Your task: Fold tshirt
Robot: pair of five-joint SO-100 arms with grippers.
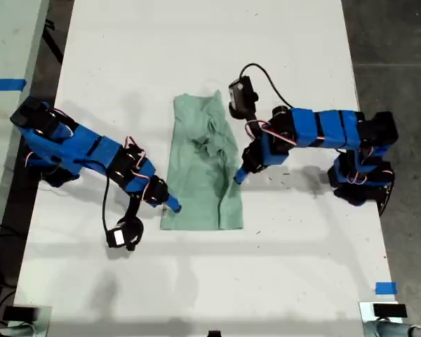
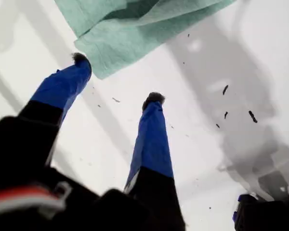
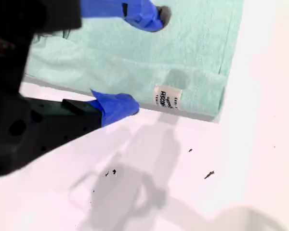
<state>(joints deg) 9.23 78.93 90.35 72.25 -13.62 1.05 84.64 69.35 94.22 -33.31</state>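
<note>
white table (image 1: 196, 281), folded tshirt (image 1: 202, 175) on it

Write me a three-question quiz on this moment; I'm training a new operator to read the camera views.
1. True or false: my first gripper is shut on the tshirt.
2. Multiple choice: in the second wrist view, my second gripper has A) both fingers off the cloth, B) one finger over the cloth and one beside its edge, C) both fingers over the cloth.
3. Short answer: what small white thing sits on the tshirt near its edge in the second wrist view?

Key: 1 false, it is open, with one fingertip by a corner of the cloth. 2 B. 3 a label with dark print.
</note>
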